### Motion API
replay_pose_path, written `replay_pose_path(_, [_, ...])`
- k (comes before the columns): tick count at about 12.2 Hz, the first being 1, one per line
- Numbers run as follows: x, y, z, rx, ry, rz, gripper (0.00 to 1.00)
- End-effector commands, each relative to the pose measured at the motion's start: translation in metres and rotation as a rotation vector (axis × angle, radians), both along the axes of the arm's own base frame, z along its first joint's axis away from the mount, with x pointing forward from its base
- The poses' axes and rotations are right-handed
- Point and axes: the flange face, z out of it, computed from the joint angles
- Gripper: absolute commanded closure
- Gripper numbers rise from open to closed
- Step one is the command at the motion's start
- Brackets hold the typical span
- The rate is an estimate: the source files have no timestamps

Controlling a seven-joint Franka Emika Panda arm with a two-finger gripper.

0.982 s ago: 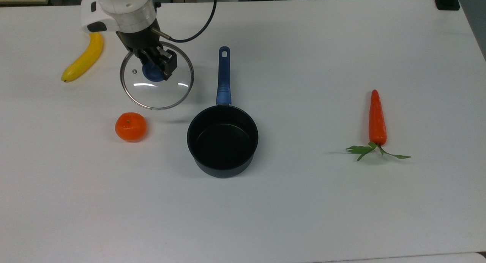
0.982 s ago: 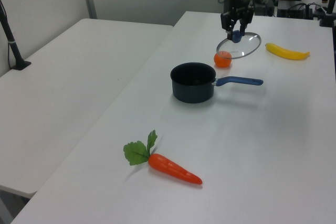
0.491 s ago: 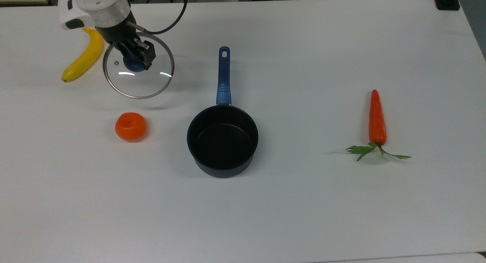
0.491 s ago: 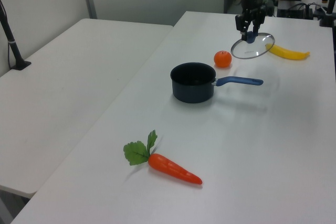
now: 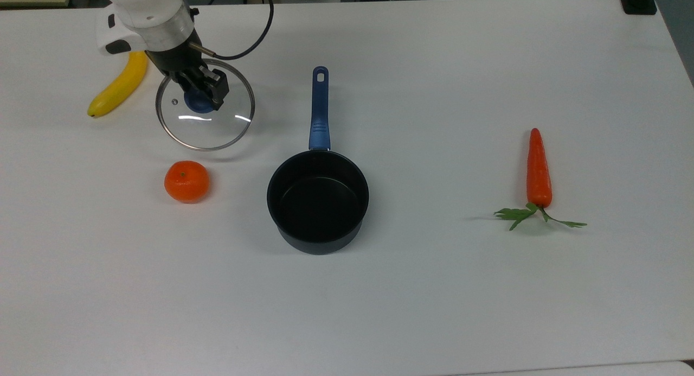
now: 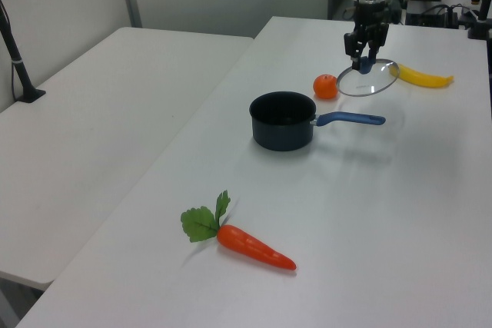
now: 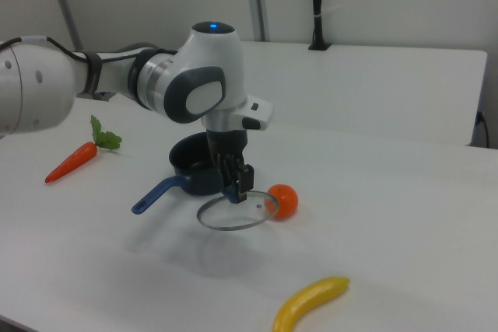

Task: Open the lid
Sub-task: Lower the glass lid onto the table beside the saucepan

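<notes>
One container: the dark saucepan (image 5: 317, 199) stands uncovered near the middle of the white table (image 5: 434, 289), its blue handle pointing toward the top view's upper edge.
Contents: nothing lies inside; its dark bottom shows bare.
Lid (image 5: 209, 123): off the saucepan, held level above the table, well to the top view's left of the handle, between the banana (image 5: 116, 88) and the saucepan; a shadow on the table under it shows in the right view.
Gripper (image 5: 201, 94): clamped on the lid's blue knob (image 5: 198, 102), fingers pointing down.
Orange (image 5: 186, 181): on the table just below the lid's rim in the top view; apart from it.
Carrot (image 5: 539, 170): far off at the top view's right, leaves toward the lower edge.
Change from half a second ago: lid and gripper sit slightly farther toward the top view's right and lower edge, away from the banana, nearer the orange.
Unchanged: saucepan, orange, banana and carrot lie where they lay.
</notes>
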Motion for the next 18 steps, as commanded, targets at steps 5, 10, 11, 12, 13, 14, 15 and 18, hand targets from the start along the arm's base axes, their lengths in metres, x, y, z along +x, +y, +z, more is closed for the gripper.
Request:
replay_pose_path(5, [-0.036, 0.009, -0.026, 0.002, -0.144, -0.009, 0.41])
replay_pose_path(10, [-0.033, 0.015, -0.043, 0.011, -0.133, -0.02, 0.39])
replay_pose_path(11, [-0.032, 0.015, -0.046, 0.01, -0.137, -0.021, 0.39])
replay_pose_path(12, [-0.03, 0.016, -0.047, 0.011, -0.139, -0.022, 0.39])
replay_pose_path(13, [-0.029, 0.016, -0.055, 0.013, -0.127, -0.023, 0.39])
replay_pose_path(14, [-0.028, 0.016, -0.056, 0.013, -0.127, -0.023, 0.39])
replay_pose_path(15, [-0.028, 0.016, -0.057, 0.014, -0.125, -0.024, 0.39])
replay_pose_path(18, [-0.027, 0.016, -0.06, 0.014, -0.121, -0.024, 0.39])
